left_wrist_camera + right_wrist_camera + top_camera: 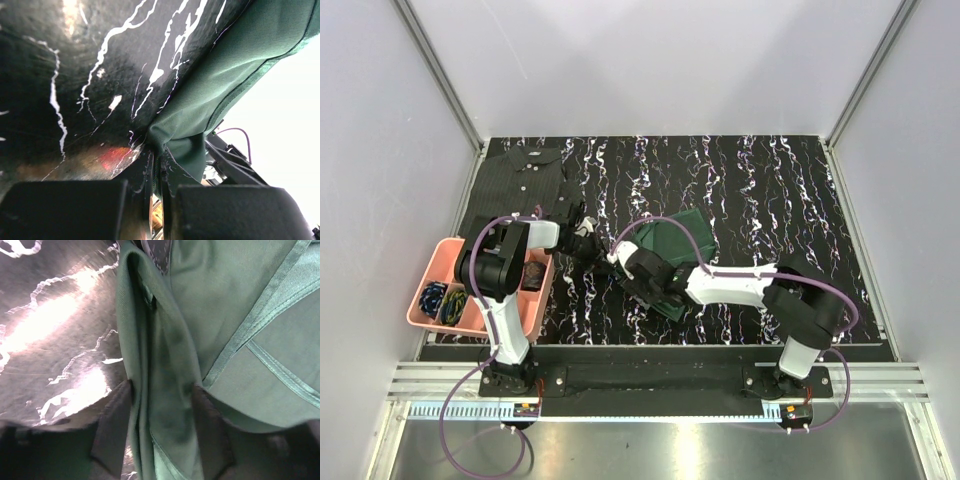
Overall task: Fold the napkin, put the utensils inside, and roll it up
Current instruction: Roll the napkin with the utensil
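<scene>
The dark green napkin (682, 238) lies partly folded near the middle of the black marbled table (780, 200). My left gripper (598, 248) is at its left corner. In the left wrist view the left gripper (159, 160) is shut on a pinched corner of the napkin (225, 85), lifted a little off the table. My right gripper (632, 262) reaches in from the right. Its fingers (117, 430) stand apart on both sides of a thick bunched fold of the napkin (225, 305), and the right gripper (162, 410) is not yet shut on that fold. The utensils are hidden.
A pink tray (440, 250) with small dark and coiled items (435, 297) sits at the left edge beside my left arm. A dark pinstriped shirt (525, 175) lies at the back left. Pale walls close in the table on three sides.
</scene>
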Available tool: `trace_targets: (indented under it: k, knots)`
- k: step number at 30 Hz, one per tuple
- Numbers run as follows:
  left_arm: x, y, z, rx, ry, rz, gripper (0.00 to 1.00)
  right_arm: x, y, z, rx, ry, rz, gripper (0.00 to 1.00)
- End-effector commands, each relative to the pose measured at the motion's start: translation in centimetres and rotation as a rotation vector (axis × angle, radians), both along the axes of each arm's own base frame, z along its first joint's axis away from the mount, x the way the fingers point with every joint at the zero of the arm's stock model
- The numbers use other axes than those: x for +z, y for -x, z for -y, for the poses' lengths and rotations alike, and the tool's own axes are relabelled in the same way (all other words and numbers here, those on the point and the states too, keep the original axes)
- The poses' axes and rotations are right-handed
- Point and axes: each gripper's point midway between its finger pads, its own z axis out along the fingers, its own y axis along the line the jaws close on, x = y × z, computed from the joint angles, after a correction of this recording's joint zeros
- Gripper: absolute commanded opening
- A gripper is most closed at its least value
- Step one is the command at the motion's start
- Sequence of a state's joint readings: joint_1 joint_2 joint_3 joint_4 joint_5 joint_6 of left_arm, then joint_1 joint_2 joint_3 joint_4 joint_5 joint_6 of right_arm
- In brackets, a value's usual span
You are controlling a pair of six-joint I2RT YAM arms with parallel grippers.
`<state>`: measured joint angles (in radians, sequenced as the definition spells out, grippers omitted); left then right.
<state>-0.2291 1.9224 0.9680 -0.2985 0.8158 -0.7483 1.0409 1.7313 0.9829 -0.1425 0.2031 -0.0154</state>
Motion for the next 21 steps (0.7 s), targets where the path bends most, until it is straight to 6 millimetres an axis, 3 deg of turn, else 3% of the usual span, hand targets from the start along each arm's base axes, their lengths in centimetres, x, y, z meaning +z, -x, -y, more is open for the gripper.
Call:
trace_targets:
  k: [1, 11, 12, 16, 21]
  knots:
    - [0.9, -0.7, 0.1, -0.011, 0.034, 0.021, 0.00, 0.1, -0.8, -0.6, -0.009, 0.027, 0.088, 0.52]
    - [0.9, -0.8, 0.1, -0.009, 0.036, 0.021, 0.00, -1.9, 0.5, -0.9, 0.025, 0.065, 0.046, 0.24]
    - [1.0, -0.8, 0.1, -0.011, 0.038, 0.025, 0.00, -2.4, 0.9, -0.9, 0.032, 0.075, 0.020, 0.15]
    - [1.0, -0.9, 0.0, -0.012, 0.032, 0.034, 0.00, -3.8, 1.8, -0.7, 0.044, 0.109, -0.044, 0.00]
    - [1.9, -1.9, -0.3, -0.006, 0.017, 0.095, 0.39, -3.9, 3.8, -1.8, 0.072, 0.071, -0.180, 0.00]
